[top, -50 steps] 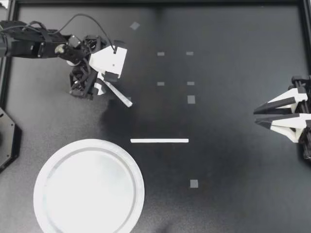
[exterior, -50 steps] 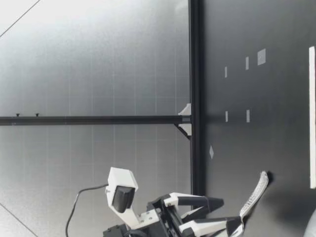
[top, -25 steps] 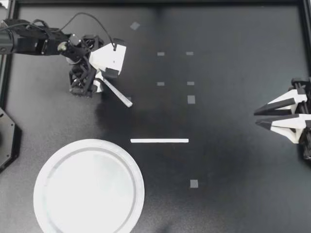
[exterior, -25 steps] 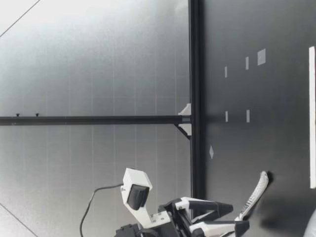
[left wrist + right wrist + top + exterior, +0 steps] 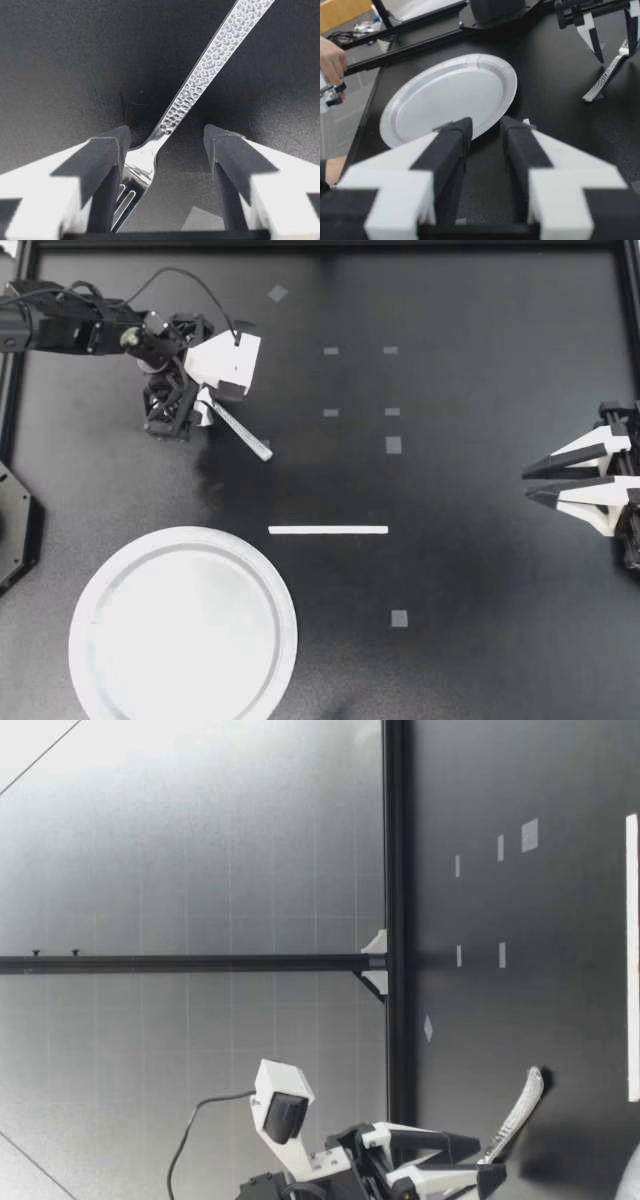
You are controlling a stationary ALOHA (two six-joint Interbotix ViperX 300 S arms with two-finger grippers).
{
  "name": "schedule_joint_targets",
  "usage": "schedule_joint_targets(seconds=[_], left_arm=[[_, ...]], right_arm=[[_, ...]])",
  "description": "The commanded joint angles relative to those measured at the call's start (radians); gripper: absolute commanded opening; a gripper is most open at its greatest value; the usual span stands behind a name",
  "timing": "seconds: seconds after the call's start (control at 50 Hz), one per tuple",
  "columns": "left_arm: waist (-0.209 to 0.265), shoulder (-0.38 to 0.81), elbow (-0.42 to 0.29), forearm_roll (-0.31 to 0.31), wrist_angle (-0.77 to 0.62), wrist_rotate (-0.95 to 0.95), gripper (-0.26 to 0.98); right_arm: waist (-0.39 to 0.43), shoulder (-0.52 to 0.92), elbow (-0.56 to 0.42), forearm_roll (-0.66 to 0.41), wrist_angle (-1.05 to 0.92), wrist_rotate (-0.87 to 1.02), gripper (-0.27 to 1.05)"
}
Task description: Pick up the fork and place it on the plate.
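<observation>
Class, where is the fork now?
In the top view, the fork is at the table's left side, its head between my left gripper's open fingers, handle angled toward the white strip, apart from the plate.

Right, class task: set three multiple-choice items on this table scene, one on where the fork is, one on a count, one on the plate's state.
1. Where is the fork? A on the plate; B between the fingers of my left gripper; C hanging off the table.
2. How many plates are on the table? A one; B two; C three.
3. The plate is: A bare; B holding the fork; C stacked on another.
Answers: B, the left wrist view shows the fork's neck between the open fingers; A, only one plate shows from above; A, nothing lies on it.
</observation>
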Motion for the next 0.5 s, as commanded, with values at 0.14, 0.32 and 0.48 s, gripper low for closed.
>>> schedule_joint_targets(seconds=[0.14,0.32,0.48], left_arm=[[0.006,-0.017,-0.011,0.0,0.0,0.0,0.45],[0.005,-0.015,-0.008,0.0,0.0,0.0,0.28],[0.006,-0.014,-0.005,0.0,0.002,0.0,0.14]], right_arm=[[-0.003,0.003,-0.012,0.0,-0.011,0.0,0.41],[-0.003,0.003,-0.011,0.0,-0.012,-0.002,0.41],[-0.002,0.003,-0.012,0.0,-0.012,-0.002,0.41]])
